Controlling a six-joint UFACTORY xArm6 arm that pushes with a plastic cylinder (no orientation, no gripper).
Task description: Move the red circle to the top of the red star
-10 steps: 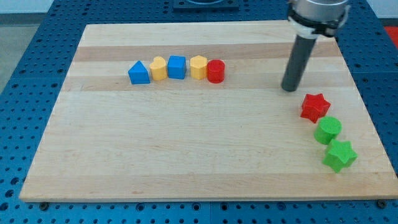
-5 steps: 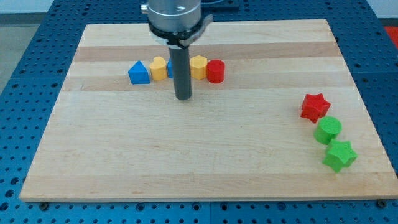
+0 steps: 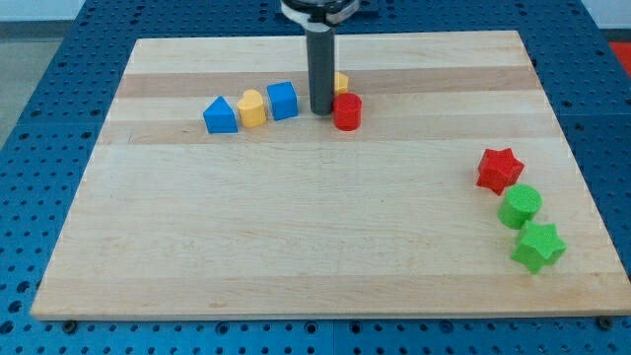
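The red circle (image 3: pixel 346 111) is sitting in the upper middle of the table (image 3: pixel 296 247), at the right end of a short row of blocks. You're looking at a dark rod whose tip (image 3: pixel 320 110) is standing just beside the circle's left side, apparently touching it; a yellow block (image 3: pixel 340 83), shape hidden, is peeking out behind the rod. No jaws on this end effector, so it's gripping nothing, only pushing.

The red star (image 3: pixel 499 169) is lying well apart, toward the view's right, w/ a green circle (image 3: pixel 520 206) and green star (image 3: pixel 538 246) just below it.

Judgement: you're at the contact step, w/ nearly the whole push not yet done. The next move is calling for a push rightward, aiming at the bare spot just above the star.

Left along the row: blue cube (image 3: pixel 282 101), yellow block (image 3: pixel 252 107) w/ a rounded top, blue triangle (image 3: pixel 220 115). Blocks are looking like matte plastic; the table is pale, striped wood over a blue perforated base (image 3: pixel 39 118).
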